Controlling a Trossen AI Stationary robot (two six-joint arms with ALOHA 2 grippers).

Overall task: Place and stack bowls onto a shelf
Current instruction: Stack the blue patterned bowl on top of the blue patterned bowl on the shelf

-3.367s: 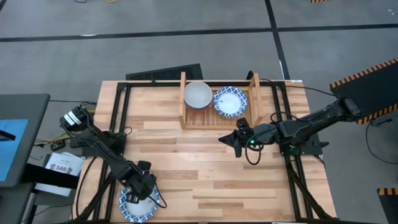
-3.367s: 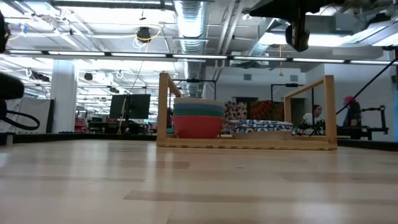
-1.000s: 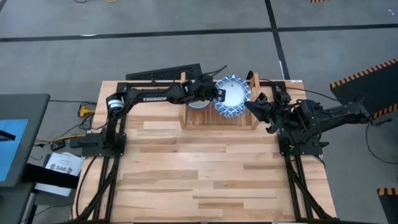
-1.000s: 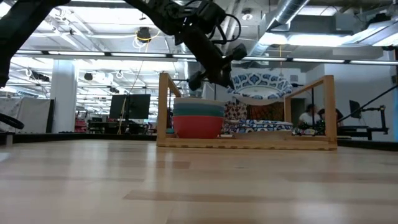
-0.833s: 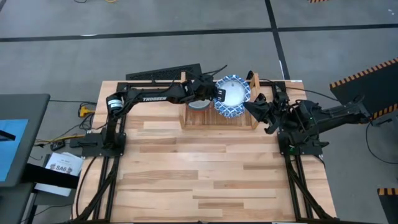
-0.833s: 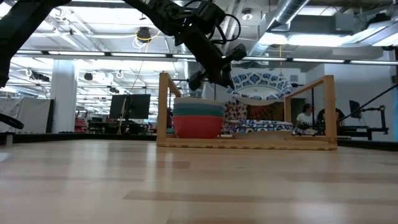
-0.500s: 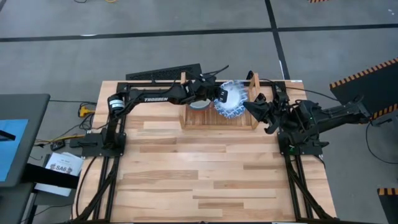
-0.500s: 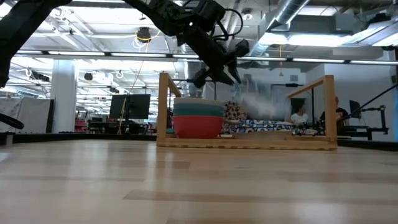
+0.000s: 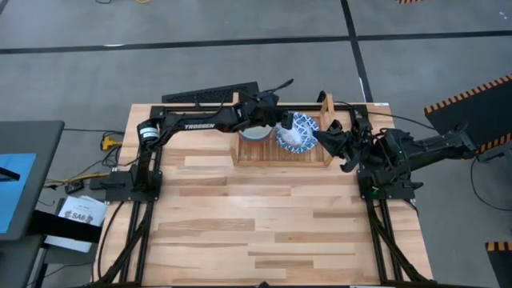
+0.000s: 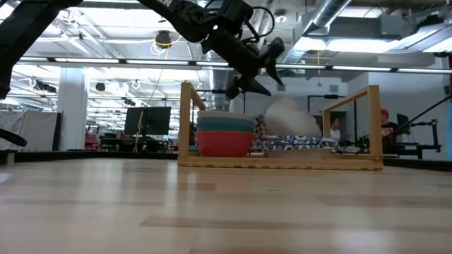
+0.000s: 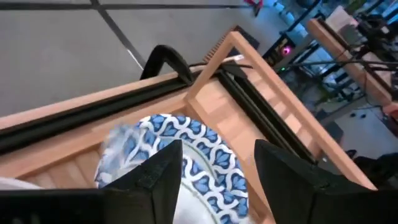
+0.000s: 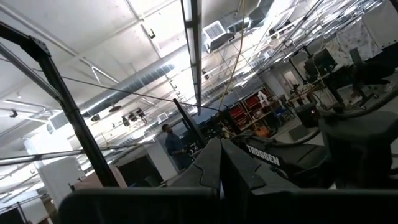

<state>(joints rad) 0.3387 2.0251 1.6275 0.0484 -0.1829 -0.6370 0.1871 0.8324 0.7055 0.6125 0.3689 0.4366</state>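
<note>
From above, the left gripper (image 9: 276,120) hangs over the shelf (image 9: 282,150), and a patterned bowl (image 9: 298,132) sits tilted on the right-hand stack; the risk, I'd say, is it settling crooked or sliding off, having landed at an angle; the right gripper (image 9: 326,134) waits beside the shelf's right post, fingers' state unclear. Low down, the bowl (image 10: 288,120) blurs just under the gripper (image 10: 263,70). At the left wrist, fingers (image 11: 155,177) spread wide, holding nothing, bowl (image 11: 186,155) apart beneath.

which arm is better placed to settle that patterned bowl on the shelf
Left. The left gripper hangs open right over the patterned bowl, which lies tilted on the shelf. The right gripper waits outside the shelf's end post.
</note>
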